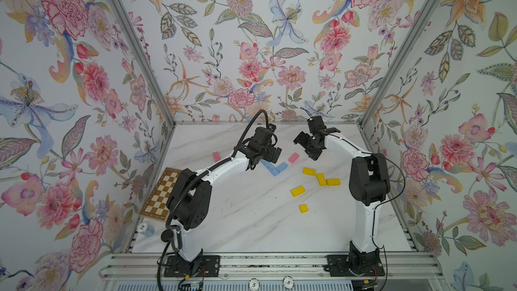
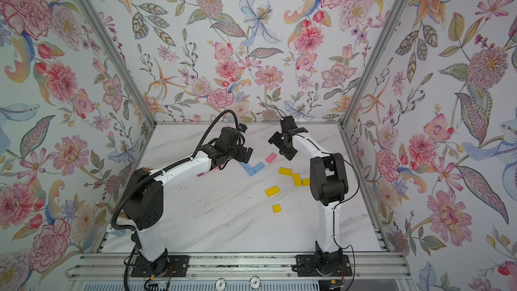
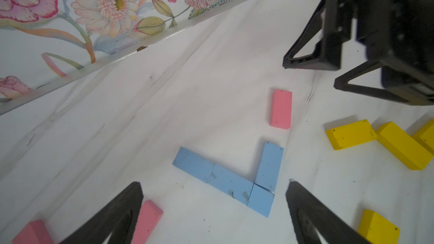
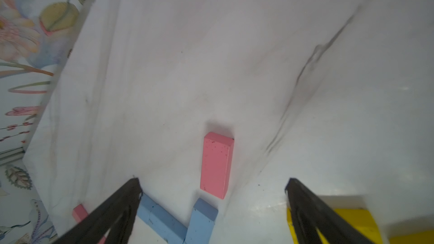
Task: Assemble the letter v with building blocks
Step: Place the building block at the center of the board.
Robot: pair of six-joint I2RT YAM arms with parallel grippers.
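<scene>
Right claw (image 3: 310,75) spread, empty. Pink block (image 4: 217,165) seen flat on worktop (image 1: 251,219) just ahead, long axis along reach, near blue blocks (image 3: 231,179). Left claw (image 3: 214,183) spread, farther.

blue blocks (image 3: 230,184): L (flat); pink block (image 3: 280,109): near its tip; yellow blocks (image 1: 321,179): scattered

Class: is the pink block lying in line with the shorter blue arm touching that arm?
Apart. The left wrist view shows a strip of bare white table between the pink block and the blue arm.
</scene>
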